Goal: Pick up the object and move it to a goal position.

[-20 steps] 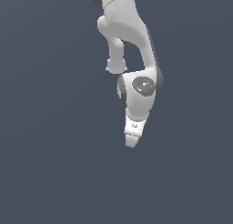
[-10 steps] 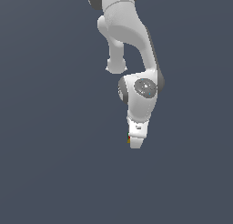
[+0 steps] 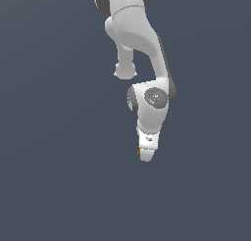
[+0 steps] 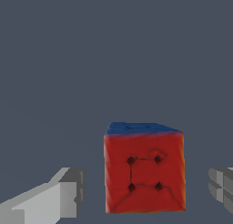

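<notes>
Exterior view: the white Panda arm (image 3: 139, 44) reaches down from the top of the picture over a plain grey-blue surface (image 3: 54, 161), with its wrist joint bent and the gripper (image 3: 146, 154) pointing down, slightly towards the exterior view's left. Just at the gripper's edge on the exterior view's left, a tiny speck of yellow-orange and green shows: this is the cube (image 3: 138, 149), almost wholly hidden behind the white gripper body. Whether it rests on the surface or hangs above it cannot be told from this view, since nothing but flat grey lies around it.

The wrist view looks straight along the gripper. The cube (image 4: 144, 173) sits between the two grey fingers, one finger (image 4: 54, 198) on one side and the other finger (image 4: 221, 189) at the opposite edge of the picture. Its large face towards the camera is red, marked with four dark dots joined by thin lines; a narrow blue face shows along the edge above it, and a thin yellow-orange strip runs down one side. The jaws stand wide, with a clear gap of grey between each finger and the cube, so neither finger touches it.
</notes>
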{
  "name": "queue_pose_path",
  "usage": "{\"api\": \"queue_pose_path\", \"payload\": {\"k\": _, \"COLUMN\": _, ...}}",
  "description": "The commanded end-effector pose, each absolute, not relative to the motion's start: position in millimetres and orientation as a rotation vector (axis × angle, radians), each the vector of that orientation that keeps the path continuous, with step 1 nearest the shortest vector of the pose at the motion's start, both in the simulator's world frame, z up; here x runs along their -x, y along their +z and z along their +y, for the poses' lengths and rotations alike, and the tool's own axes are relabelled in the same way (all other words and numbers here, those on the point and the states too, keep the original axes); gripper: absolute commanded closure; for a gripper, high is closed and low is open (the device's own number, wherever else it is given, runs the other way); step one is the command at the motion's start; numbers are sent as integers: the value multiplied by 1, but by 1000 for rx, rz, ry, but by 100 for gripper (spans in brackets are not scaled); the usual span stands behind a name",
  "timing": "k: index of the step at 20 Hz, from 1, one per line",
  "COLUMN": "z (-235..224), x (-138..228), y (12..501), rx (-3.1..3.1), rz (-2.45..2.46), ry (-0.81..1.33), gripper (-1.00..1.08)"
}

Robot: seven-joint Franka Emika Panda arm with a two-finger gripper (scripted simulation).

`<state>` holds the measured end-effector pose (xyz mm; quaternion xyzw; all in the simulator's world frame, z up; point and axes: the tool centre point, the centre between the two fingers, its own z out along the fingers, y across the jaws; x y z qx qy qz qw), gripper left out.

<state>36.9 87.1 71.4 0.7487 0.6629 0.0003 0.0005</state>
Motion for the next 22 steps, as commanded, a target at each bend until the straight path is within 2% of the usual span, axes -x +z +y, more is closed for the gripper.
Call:
{"api": "queue_pose_path", "payload": {"k": 1, "z": 87, "x": -36, "y": 59, "rx": -2350, "rz": 2085, "ry": -1, "gripper": -92}}
{"api": "queue_pose_path", "payload": {"k": 10, "z": 87, "x": -37, "y": 33, "rx": -2348, "rz": 2087, "ry": -1, "gripper": -92}}
{"api": "queue_pose_path", "payload": {"k": 11, "z": 87, "x": -37, "y": 33, "rx": -2348, "rz": 2087, "ry": -1, "gripper": 108}}
{"api": "queue_pose_path", "payload": {"k": 22, "z": 87, "x": -37, "y": 34, "rx": -2348, "rz": 2087, "ry": -1, "gripper": 108}}
